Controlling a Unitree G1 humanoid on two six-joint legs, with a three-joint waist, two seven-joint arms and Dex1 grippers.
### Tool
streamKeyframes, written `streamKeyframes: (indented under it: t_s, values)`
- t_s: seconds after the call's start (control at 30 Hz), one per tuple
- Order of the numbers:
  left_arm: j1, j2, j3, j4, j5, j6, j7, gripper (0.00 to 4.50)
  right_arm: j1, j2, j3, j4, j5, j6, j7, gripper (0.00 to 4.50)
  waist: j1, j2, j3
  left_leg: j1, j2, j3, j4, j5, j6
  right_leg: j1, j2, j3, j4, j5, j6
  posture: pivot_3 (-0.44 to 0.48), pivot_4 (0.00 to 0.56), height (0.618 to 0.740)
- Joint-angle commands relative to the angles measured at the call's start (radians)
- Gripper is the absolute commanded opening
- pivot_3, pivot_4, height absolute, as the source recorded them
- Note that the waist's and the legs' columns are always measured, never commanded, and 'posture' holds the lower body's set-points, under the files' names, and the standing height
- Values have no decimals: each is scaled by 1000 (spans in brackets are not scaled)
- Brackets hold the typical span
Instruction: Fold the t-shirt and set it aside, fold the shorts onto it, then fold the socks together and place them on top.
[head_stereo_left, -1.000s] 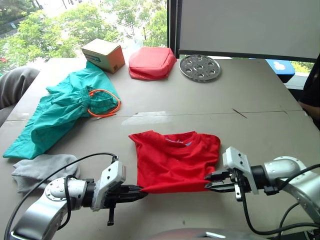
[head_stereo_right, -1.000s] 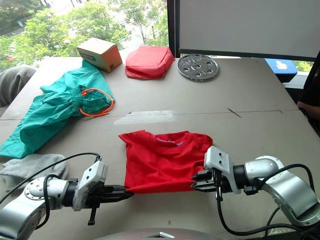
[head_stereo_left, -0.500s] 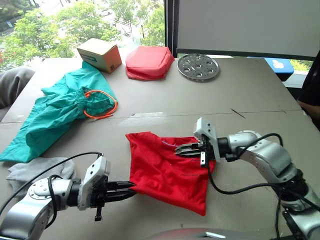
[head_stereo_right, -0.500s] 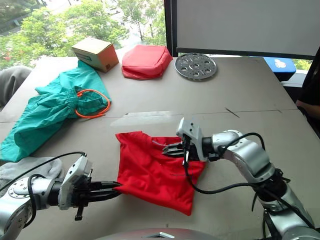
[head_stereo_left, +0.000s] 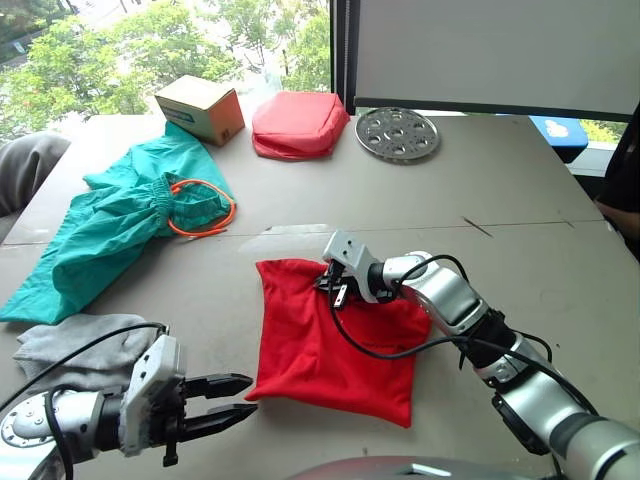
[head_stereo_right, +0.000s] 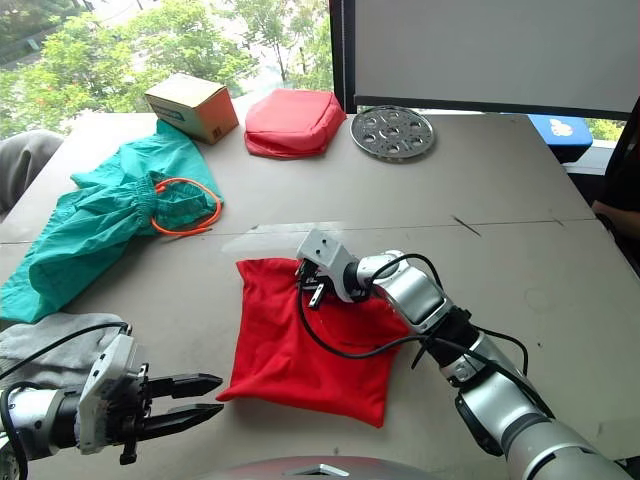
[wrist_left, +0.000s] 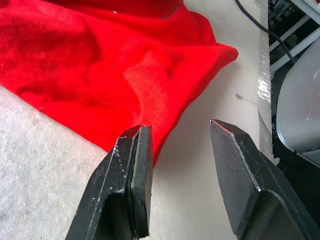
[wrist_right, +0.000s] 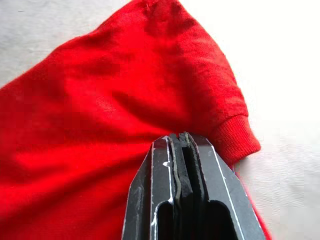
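Observation:
The red t-shirt (head_stereo_left: 335, 345) lies folded on the table in front of me. My right gripper (head_stereo_left: 329, 285) rests at its far left corner, shut on the folded-over edge; in the right wrist view the shut fingers (wrist_right: 179, 145) meet red cloth (wrist_right: 100, 125). My left gripper (head_stereo_left: 245, 394) stands open just left of the shirt's near left corner, nothing between its fingers (wrist_left: 142, 150), the red corner (wrist_left: 165, 100) just beyond them. The teal shorts (head_stereo_left: 120, 225) with an orange cord lie at the left. The grey socks (head_stereo_left: 75, 345) lie near the left front.
A cardboard box (head_stereo_left: 203, 108), a puffy red pouch (head_stereo_left: 300, 122) and a round perforated metal disc (head_stereo_left: 397, 133) stand along the far side. A tape strip (head_stereo_left: 290, 238) crosses the table's middle. A person's dark sleeve (head_stereo_left: 625, 170) shows at the right edge.
My right gripper carried the shirt's right side across to the left, folding the shirt over. My left gripper let go of the near left corner, opened and drew back.

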Motion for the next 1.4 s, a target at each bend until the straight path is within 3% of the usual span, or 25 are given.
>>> streamKeyframes:
  t_s: [0.03,0.1,0.13,0.23,0.37,0.43,0.57,0.73,0.93,1.2,1.4]
  values:
    - [-5,-21,6,-55,-6,-29,26,2018,-12,-6,-104,-69,60,-11,42,0,-1,0,0,0,0,0,0,0,0,0,0,0,0,0,0,0,150,739]
    - [-19,-16,-3,-67,-20,-16,30,2018,9,-43,-159,-167,153,75,114,0,0,0,0,0,0,0,0,0,0,0,1,0,0,1,-1,0,150,739]
    - [-27,-9,-5,-76,-35,-2,31,2093,28,-69,-196,-233,205,135,134,591,3,0,0,0,1,-1,-1,0,0,0,1,0,0,1,-1,0,150,739]
    - [-48,0,-12,-100,-51,12,42,2093,120,-182,-303,-453,351,297,170,1780,10,0,0,0,0,-1,-1,0,0,0,1,-1,-1,1,-1,0,150,739]
    - [-102,7,-46,-112,-66,33,62,2093,320,-323,-484,-685,462,450,115,3727,14,0,0,-1,0,-1,-1,-1,0,1,0,-1,-2,-2,2,0,150,739]
    - [-133,8,-76,-108,-67,41,67,2093,451,-339,-575,-751,439,475,24,4418,16,0,0,0,0,0,-1,-1,0,0,0,-1,-2,-2,2,0,150,739]
    - [-177,18,-122,-88,-56,40,62,2093,599,-311,-647,-792,396,451,-107,4418,11,0,0,1,1,1,-1,-1,-1,0,1,0,-1,-2,3,0,150,739]
    - [-250,40,-166,-49,-59,51,48,2093,544,-223,-590,-647,344,389,-195,4418,-1,1,0,3,2,1,0,-3,-4,0,1,-1,-1,-2,3,0,150,739]
    - [-290,52,-177,-40,-65,60,55,2093,509,-275,-424,-538,326,320,-80,4418,3,0,0,1,1,0,-2,-1,-1,-1,0,0,-2,-2,2,0,150,739]
    - [-255,54,-139,-84,-87,88,86,2093,491,-363,-184,-458,176,50,83,4418,-7,-2,-2,4,2,1,-2,-2,0,0,1,0,-1,-2,2,0,150,739]
    - [-213,70,-80,-124,-126,117,83,2093,484,-354,-150,-427,147,-78,154,4418,-3,-2,-2,5,3,0,-2,-2,0,-1,2,-2,0,-2,2,0,150,739]
